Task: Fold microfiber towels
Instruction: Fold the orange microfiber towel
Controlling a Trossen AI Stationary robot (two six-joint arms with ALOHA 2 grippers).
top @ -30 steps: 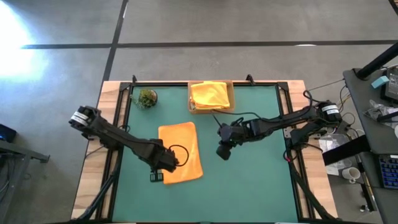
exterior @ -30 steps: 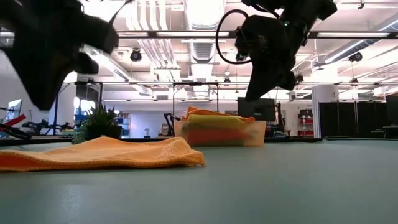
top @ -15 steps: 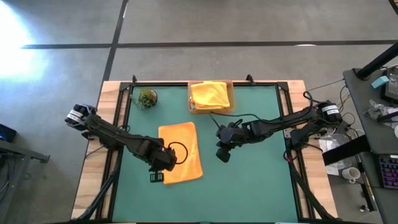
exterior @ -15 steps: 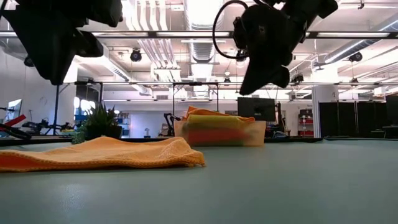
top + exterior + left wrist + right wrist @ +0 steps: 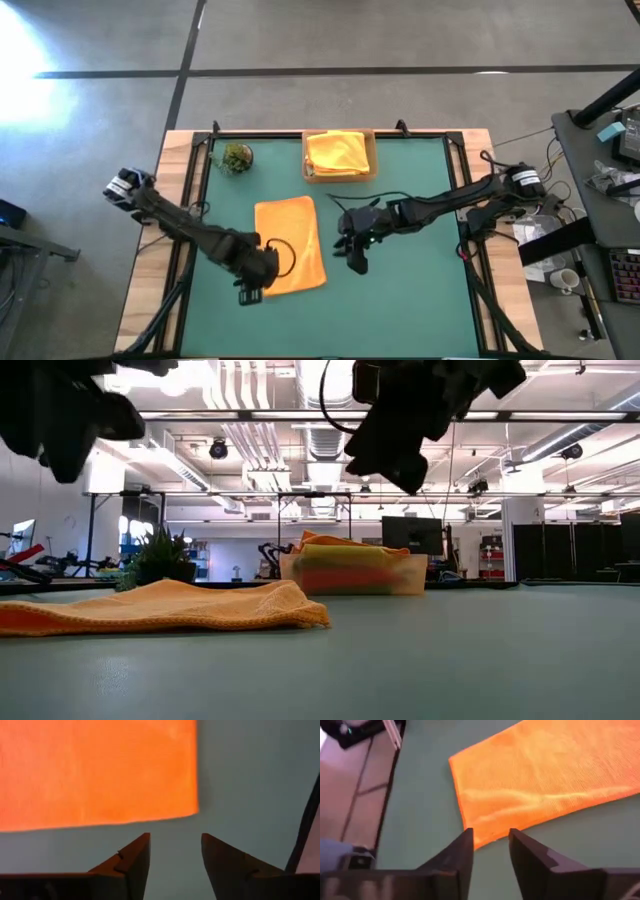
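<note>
Seen from above, a folded orange towel (image 5: 291,243) lies on the green mat (image 5: 420,300), near a cardboard tray (image 5: 340,176) of towels and a small plant (image 5: 237,157). Both wrist views show parted, empty jaws: left gripper (image 5: 172,857) beside the towel's edge, right gripper (image 5: 490,847) over its corner.

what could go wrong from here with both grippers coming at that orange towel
1. The orange towel already lies folded on the green mat. A pinch that catches only the top layer could peel it open.
2. The left gripper and right gripper, both open and empty, flank the towel; uneven grabs or pulls could skew it or drag it along the mat.
3. A cable loop on the left arm hangs over the towel and could snag it.
</note>
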